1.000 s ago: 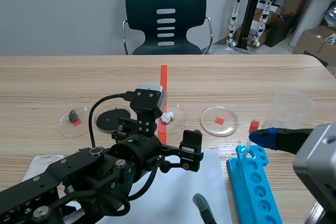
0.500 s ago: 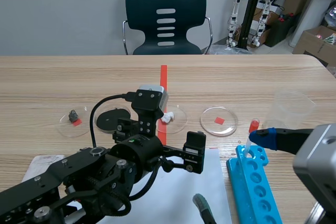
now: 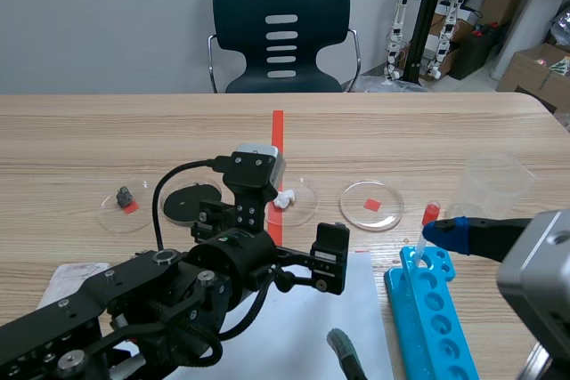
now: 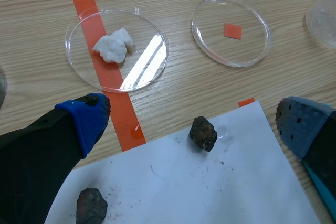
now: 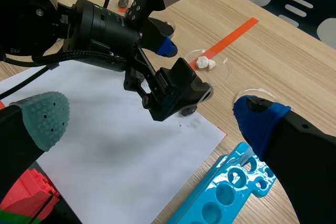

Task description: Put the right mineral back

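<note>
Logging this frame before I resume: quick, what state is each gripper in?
Left gripper: open, empty, above the dark mineral on the white paper.
Right gripper: open, empty.

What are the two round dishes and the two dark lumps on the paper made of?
Dish on the tape line and dish with the red square: clear, glossy; wood shows through, one carries glare. Glass or clear plastic, cannot tell. Lump nearer the dishes and other lump: rough, matt, brown-black; looks like stone. Dark specks on the paper fit that.
</note>
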